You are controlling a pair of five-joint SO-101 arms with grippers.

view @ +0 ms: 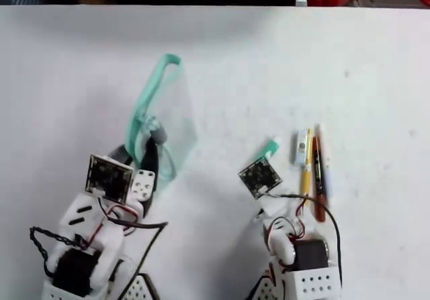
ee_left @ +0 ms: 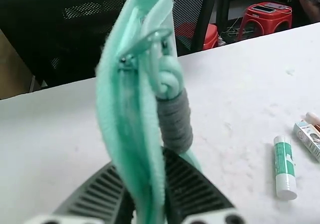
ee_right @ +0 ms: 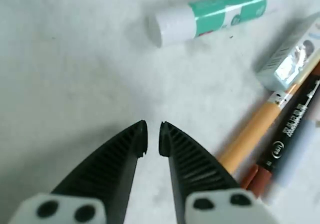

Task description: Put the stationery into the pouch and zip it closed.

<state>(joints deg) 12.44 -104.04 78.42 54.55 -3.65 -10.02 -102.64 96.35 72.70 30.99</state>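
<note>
The pouch (view: 164, 112) is clear plastic with a mint-green zipper band and lies left of centre on the table. My left gripper (view: 149, 160) is shut on that green band (ee_left: 132, 119), next to a grey wrapped pull (ee_left: 175, 121). The stationery lies to the right: a green-and-white glue stick (ee_right: 215, 13), a small white box (ee_right: 295, 53), an orange pen (ee_right: 255, 129), a dark red pen (ee_right: 285, 139) and a pale pen (view: 325, 159). My right gripper (ee_right: 152, 134) hovers over bare table just short of the glue stick, slightly open with nothing between its fingers.
The white table (view: 282, 65) has free room at the back and between the pouch and the pens. The table's far edge (view: 215, 6) borders a dark area. A red stool (ee_left: 262, 16) and a chair stand beyond the table.
</note>
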